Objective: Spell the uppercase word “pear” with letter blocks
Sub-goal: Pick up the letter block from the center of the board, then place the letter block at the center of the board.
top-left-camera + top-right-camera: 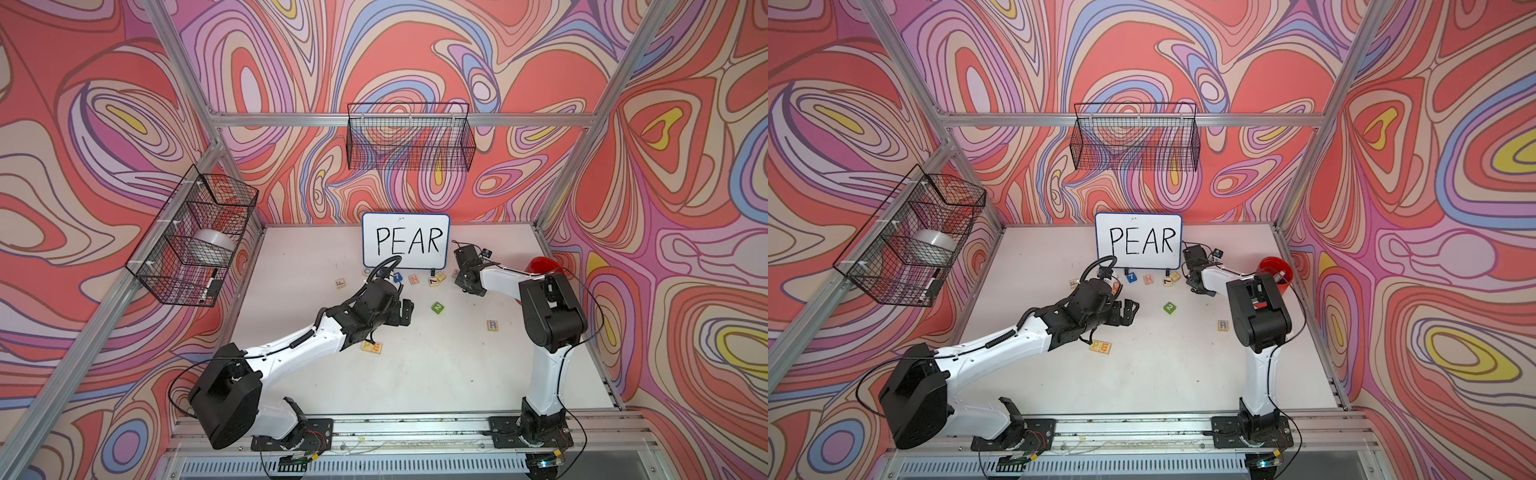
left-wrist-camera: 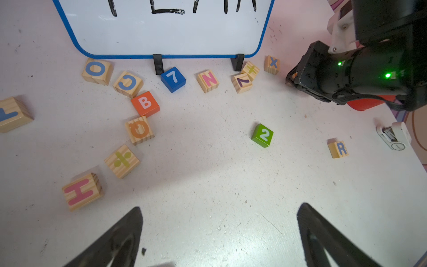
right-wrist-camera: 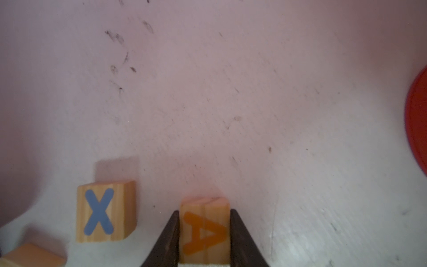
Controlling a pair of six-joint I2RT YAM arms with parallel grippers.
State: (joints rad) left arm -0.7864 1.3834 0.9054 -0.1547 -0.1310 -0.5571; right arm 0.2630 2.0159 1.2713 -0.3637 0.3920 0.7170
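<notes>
Wood A block: pale cube with an orange letter, pinched between the two dark fingers of the right claw, one finger flat against each side.
Right claw: pressed onto the A block, low over the table, to the right of the white board and near the red bowl.
X block: blue letter, just beside the A block, with a gap between them.
Left claw: spread wide with nothing between its fingers, hovering over bare table, with loose blocks scattered between it and the board.
P block and E block: side by side and touching, toward the front middle of the table, close by the left arm's wrist.
R block: blue letter, alone on the table, well apart from the P and E pair, on the right arm's side.
Green 2 block: by itself, between the board and the R block.
Blue 7 block: at one foot of the board.
</notes>
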